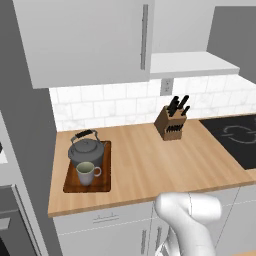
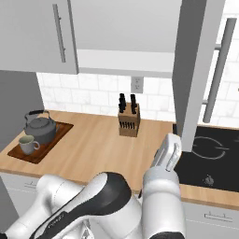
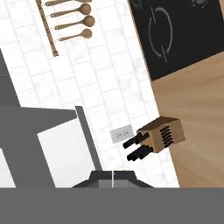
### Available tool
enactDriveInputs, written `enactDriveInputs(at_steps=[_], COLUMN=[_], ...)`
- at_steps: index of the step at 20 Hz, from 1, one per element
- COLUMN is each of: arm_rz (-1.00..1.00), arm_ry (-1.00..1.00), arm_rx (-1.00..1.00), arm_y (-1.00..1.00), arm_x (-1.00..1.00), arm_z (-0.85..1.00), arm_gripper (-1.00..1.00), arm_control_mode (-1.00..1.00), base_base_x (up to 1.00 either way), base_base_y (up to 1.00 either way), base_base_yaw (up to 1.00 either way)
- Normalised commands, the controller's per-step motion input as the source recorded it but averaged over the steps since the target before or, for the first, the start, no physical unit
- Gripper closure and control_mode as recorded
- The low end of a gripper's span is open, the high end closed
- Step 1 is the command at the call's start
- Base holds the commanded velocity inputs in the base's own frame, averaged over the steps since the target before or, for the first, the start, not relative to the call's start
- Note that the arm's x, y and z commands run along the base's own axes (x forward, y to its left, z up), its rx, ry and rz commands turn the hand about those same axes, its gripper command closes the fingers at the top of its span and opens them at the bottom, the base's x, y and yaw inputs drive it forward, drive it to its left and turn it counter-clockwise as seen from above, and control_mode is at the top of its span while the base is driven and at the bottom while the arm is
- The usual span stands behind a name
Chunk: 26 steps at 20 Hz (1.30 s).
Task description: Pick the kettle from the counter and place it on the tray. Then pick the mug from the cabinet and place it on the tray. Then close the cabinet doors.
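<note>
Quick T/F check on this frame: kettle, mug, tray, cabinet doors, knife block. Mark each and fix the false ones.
1. The kettle sits on the tray. True.
2. The mug is on the cabinet shelf. False: it stands on the tray, in front of the kettle.
3. Both cabinet doors are shut. False: the right door is swung open, edge-on in the right base view, with the white shelf exposed.
4. The knife block stands on the counter near the wall outlet. True.
5. The knife block rests on the black hob. False: it stands on the wooden counter, left of the hob.
</note>
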Motion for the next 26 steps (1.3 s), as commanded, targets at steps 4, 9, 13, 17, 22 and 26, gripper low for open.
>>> enactDriveInputs(at_steps=[4,9,13,17,22,26], arm_rz=[0.0,0.0,0.0,0.0,0.03,0.03], arm_ry=[-0.23,-0.25,-0.23,-0.18,-0.1,-0.07], arm_rx=[0.01,0.0,0.0,0.04,0.13,0.11], arm_y=[-0.47,-0.46,-0.49,-0.56,-0.68,-0.72], arm_x=[-0.39,-0.74,-0.94,-0.25,0.48,0.61], arm_z=[0.0,-0.02,-0.01,0.0,0.05,0.0], arm_gripper=[1.0,1.0,1.0,1.0,1.0,1.0], arm_control_mode=[-1.0,-1.0,-1.0,-1.0,-1.0,-1.0], base_base_x=[0.0,0.0,0.0,0.0,0.0,0.0], base_base_y=[0.0,0.0,0.0,0.0,0.0,0.0], base_base_yaw=[0.0,0.0,0.0,0.0,0.0,0.0])
